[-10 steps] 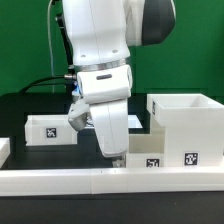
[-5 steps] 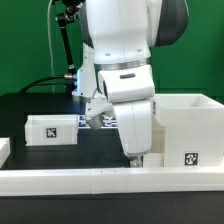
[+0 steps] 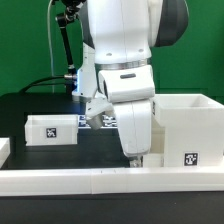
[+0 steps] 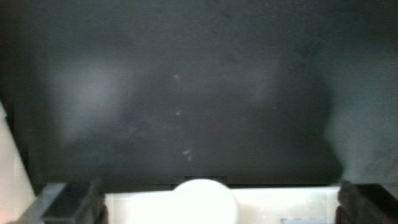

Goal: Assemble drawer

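My gripper [image 3: 138, 156] points down, low over a small white tray partly in the tall white box shell [image 3: 188, 122] on the exterior view's right. The box shell hides most of this tray there. In the wrist view the tray's white front [image 4: 267, 205] with a round knob [image 4: 201, 192] lies between my fingers [image 4: 64, 202], which stand apart on either side with a wide gap. The gripper [image 4: 214, 205] is open. A second small tray [image 3: 52, 130] with a tag stands at the exterior view's left.
A long low white rail [image 3: 90, 181] runs along the table's front. The marker board [image 3: 104, 120] lies flat behind the arm. Cables hang at the back left. A white piece [image 3: 3, 148] shows at the left edge.
A second ago the arm stood further to the exterior view's left; it has moved right, pushing the tray into the box shell. Over the last half second nothing has moved.
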Available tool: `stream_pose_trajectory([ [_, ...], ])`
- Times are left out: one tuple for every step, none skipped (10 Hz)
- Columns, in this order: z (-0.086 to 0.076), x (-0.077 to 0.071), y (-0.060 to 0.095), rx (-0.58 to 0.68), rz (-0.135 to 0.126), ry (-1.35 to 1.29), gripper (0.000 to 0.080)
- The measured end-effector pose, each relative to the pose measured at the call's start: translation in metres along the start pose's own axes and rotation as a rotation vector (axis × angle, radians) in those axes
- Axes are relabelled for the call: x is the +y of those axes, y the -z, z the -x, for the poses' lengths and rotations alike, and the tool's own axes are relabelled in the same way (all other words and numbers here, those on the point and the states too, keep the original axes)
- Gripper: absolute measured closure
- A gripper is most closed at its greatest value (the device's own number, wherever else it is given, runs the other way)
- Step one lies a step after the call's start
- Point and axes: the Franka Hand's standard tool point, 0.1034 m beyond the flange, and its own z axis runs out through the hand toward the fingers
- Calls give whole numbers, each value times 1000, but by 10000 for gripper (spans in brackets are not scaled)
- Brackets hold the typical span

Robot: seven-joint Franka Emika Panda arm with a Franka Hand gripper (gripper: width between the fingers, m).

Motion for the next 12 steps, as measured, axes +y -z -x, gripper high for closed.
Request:
stream_pose_trajectory([
  [0, 0, 0, 0, 0, 0, 150],
  [0, 0, 0, 0, 0, -1, 150],
  [0, 0, 0, 0, 0, -1, 150],
  [-1, 1, 2, 1, 3, 6, 150],
  [-1, 2, 2, 1, 5, 8, 150],
  [-2, 2, 2, -1, 8, 4, 150],
  [-2, 2, 2, -15, 9, 1, 150],
  [-2, 2, 1, -29, 5, -4, 150],
  [-2, 2, 1, -41, 5, -9, 150],
  [-2, 2, 1, -48, 6, -20, 150],
  [-2, 2, 1, -58, 7, -25, 150],
  [0, 2, 1, -60, 10, -33, 150],
])
